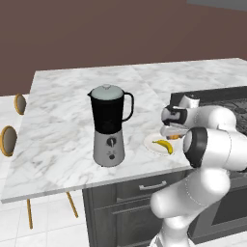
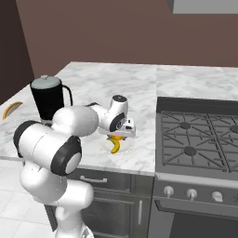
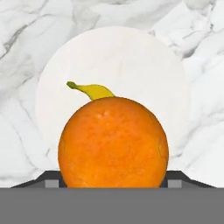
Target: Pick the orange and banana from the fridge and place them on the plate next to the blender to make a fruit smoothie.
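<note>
We take the plate [image 1: 155, 145] as our landmark: it lies flat on the marble counter [image 1: 62, 140], near the counter's front edge. The blender [image 1: 110, 125] stands upright just to the plate's left as the left base view has it, apart from it, its handle turned toward the plate. On the plate's other side, well clear of it, we see the stove [image 2: 200, 135] with its dark grates. The banana [image 1: 164, 145] rests on the plate, curved and yellow; in the hand view only its stem end [image 3: 91, 89] peeps out from behind the orange [image 3: 113, 142]. The gripper [image 3: 113, 183] hangs directly above the plate, pointing down at it, and the orange sits between its fingers, wide enough to hide most of them, so the jaws stand well apart with the fruit filling the gap. In the left base view we catch a sliver of the orange [image 1: 174, 137] under the hand, at the plate's far edge and just beside the banana. We cannot tell whether the fingers press the orange or merely flank it, nor whether the fruit touches the plate. Two wooden stools [image 1: 8, 140] stand beyond the counter's left end, well away from the plate.
</note>
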Robot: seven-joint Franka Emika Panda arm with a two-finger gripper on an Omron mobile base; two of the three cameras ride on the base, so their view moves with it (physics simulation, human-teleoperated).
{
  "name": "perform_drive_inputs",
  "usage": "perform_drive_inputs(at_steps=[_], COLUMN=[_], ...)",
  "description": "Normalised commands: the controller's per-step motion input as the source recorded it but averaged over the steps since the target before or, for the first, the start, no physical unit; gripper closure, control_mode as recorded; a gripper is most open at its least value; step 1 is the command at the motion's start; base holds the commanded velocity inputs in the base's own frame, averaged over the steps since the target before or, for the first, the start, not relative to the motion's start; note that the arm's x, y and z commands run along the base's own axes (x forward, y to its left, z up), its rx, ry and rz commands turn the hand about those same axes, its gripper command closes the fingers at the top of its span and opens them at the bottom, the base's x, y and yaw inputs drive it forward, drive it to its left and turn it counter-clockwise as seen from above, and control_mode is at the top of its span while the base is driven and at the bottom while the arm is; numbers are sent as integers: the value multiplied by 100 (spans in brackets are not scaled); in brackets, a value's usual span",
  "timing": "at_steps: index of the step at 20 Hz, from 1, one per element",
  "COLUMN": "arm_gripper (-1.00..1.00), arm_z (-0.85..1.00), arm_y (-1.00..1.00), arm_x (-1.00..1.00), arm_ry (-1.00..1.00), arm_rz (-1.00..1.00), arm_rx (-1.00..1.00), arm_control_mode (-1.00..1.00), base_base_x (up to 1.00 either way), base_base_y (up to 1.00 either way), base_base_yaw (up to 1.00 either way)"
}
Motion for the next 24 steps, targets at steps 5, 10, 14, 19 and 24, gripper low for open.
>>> perform_drive_inputs(at_steps=[5, 10, 14, 19, 24], arm_gripper=[100, 100, 100, 100, -100], arm_z=[-44, -46, -39, -19, -23], arm_y=[-9, 0, -1, -2, 5], arm_x=[50, 35, 15, 12, -30], arm_ry=[2, 1, 0, 0, 0], arm_rz=[6, 7, 9, 9, 7], arm_rx=[0, 0, 0, 0, -2], arm_control_mode=[-100, -100, -100, -100, -100], base_base_x=[0, 0, 0, 0, 0], base_base_y=[0, 0, 0, 0, 0], base_base_yaw=[0, 0, 0, 0, 0])
